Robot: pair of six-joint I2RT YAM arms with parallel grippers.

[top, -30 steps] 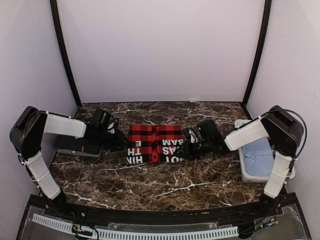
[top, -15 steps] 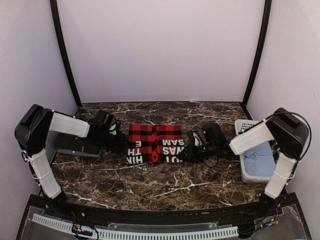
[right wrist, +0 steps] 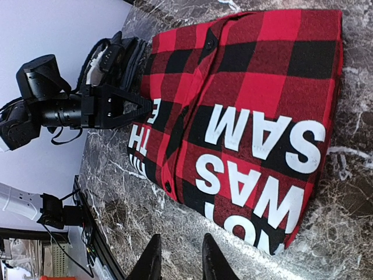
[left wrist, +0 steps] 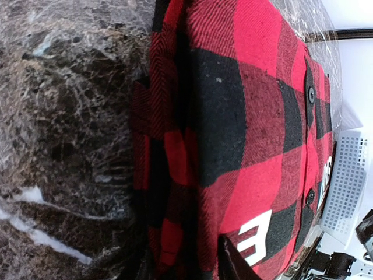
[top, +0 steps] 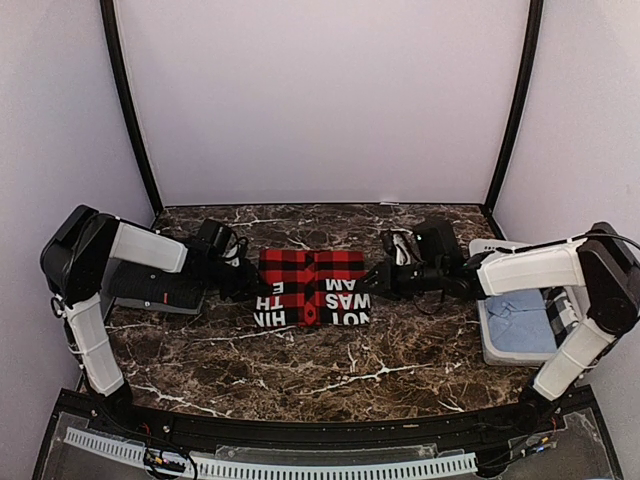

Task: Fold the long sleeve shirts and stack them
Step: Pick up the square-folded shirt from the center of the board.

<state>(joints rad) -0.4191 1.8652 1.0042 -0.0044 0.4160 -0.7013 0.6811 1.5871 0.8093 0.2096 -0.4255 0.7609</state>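
Your right arm (top: pixel 530 268) has swung outward; right gripper (top: pixel 380 283), fingers slightly apart and empty, sits at 3 o'clock of the mid-table flannel (top: pixel 312 285). Left gripper (top: pixel 250 285) straddles its 9 o'clock edge, pinch unclear.

Left pincer (left wrist: pixel 185 265) tips cropped; hold on flannel (left wrist: pixel 245 116) perhaps uncertain.

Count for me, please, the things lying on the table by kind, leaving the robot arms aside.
Folded shirts: 2, the red-and-black flannel and the dark shirt
Baskets: 1, the white basket
Cloths in the basket: 2 plainly seen, the light blue cloth and a black-and-white checked one
Total: 5
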